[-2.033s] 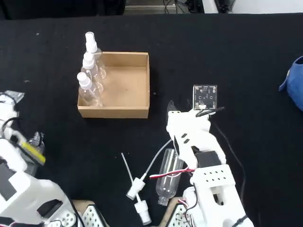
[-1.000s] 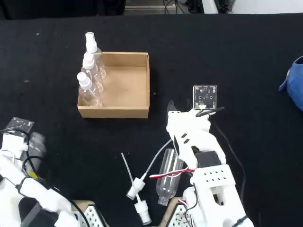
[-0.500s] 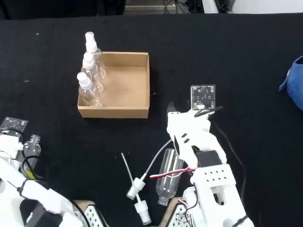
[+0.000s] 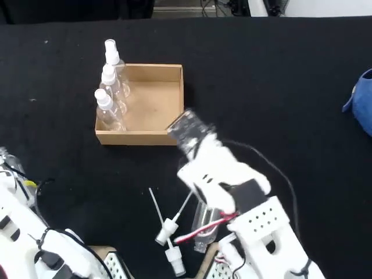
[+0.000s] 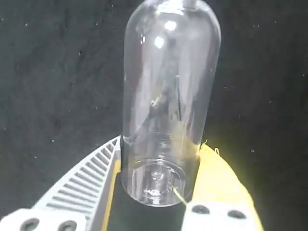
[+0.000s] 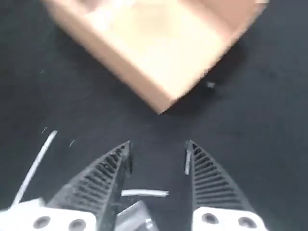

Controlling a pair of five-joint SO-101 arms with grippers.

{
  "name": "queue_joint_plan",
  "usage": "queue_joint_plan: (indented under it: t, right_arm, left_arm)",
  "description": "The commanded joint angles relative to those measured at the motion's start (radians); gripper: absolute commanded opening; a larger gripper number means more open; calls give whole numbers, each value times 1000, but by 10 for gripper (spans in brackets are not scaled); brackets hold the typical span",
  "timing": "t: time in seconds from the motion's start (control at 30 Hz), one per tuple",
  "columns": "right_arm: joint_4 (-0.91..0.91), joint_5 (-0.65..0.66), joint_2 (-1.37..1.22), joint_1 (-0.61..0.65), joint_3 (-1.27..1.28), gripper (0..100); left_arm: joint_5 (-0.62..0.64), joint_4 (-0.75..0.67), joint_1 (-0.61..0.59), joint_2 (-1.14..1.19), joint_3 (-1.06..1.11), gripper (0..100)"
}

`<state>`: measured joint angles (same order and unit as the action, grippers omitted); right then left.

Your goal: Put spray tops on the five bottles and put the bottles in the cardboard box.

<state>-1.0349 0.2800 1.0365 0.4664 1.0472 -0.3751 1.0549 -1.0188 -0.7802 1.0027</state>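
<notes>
The left gripper [image 5: 159, 180] is clamped on the base of a clear bottle [image 5: 168, 96]. One ribbed finger [image 5: 84, 185] presses one side and a yellow-padded finger [image 5: 216, 185] the other, so the bottle juts straight out from the jaws over the black table [image 4: 290, 70]; its neck end is cut off by the frame. The right gripper [image 6: 156, 154] hangs with its fingers spread apart and nothing between them, pointing toward a corner of the cardboard box [image 4: 139, 138], which lies beyond the fingertips and clear of them. In the high view the right arm [image 4: 224, 177] stretches from the near edge toward the box's near right corner. Three capped bottles [image 4: 109, 80] stand in a row along the box's left wall. A second bare bottle [image 4: 200, 224] lies on its side on the table, partly under the right arm. Just beside it lie two loose spray tops: one [image 4: 165, 231] with its thin tube angled away, and the other [image 4: 174, 256] nearer the table's edge.
</notes>
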Motion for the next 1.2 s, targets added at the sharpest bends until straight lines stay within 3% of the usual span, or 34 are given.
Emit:
queue_joint_plan:
  t: [0.0,0.17,0.3,0.63,0.83,1.17]
  right_arm:
    - [-41,26,13,140,-42,162]
    - [-78,34,12,270,10,162]
    - [-138,137,12,336,15,162]
    - [-170,186,-232,477,-42,166]
    - [-201,333,-266,589,-48,166]
    - [-127,496,-271,595,122,166]
  left_arm:
    - [60,3,18,-11,-59,29]
    - [78,-71,10,54,-68,29]
    - [78,-152,-13,141,-74,29]
    - [72,-161,-147,445,-348,29]
    - [32,-157,-151,626,-450,29]
    - [17,-157,-171,626,-473,29]
